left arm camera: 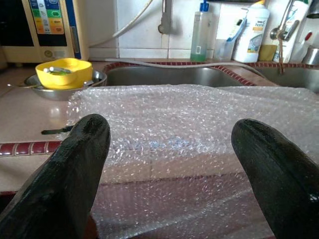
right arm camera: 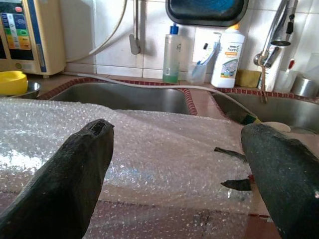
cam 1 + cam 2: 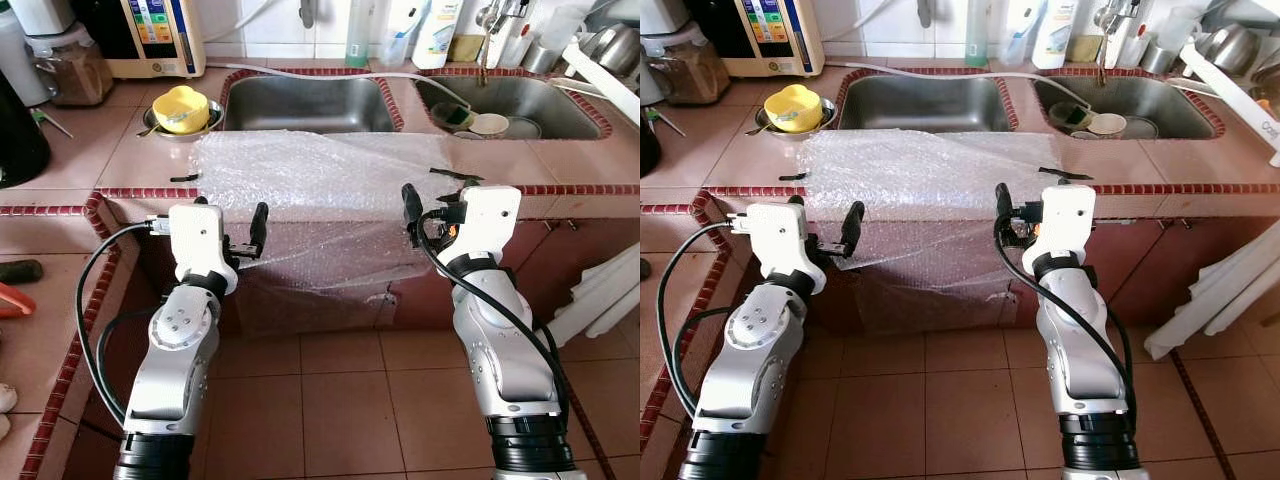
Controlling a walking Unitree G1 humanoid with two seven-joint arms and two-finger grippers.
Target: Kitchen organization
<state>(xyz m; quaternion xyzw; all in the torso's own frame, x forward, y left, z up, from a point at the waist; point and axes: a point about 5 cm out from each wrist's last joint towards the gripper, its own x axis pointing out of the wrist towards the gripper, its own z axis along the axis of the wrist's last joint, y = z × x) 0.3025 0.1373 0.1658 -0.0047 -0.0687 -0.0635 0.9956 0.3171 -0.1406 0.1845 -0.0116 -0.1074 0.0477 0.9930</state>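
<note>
A clear bubble wrap sheet (image 3: 320, 175) lies on the tiled counter in front of the left sink (image 3: 300, 105) and hangs down over the counter's front edge. Black tape strips (image 3: 185, 178) sit at its left and right corners. My left gripper (image 3: 235, 215) is raised just before the sheet's hanging left edge, fingers (image 1: 75, 164) spread wide with nothing between them. My right gripper (image 3: 440, 195) is level with the counter edge at the sheet's right side, also open and empty, its fingers (image 2: 75, 169) framing the sheet.
A yellow bowl (image 3: 181, 107) rests in a metal bowl left of the sink. The right sink (image 3: 560, 110) holds dishes. An appliance (image 3: 150, 35) and bottles (image 3: 437, 30) stand at the back wall. White cloth (image 3: 600, 290) hangs at the right. Tiled floor (image 3: 340, 400) lies below.
</note>
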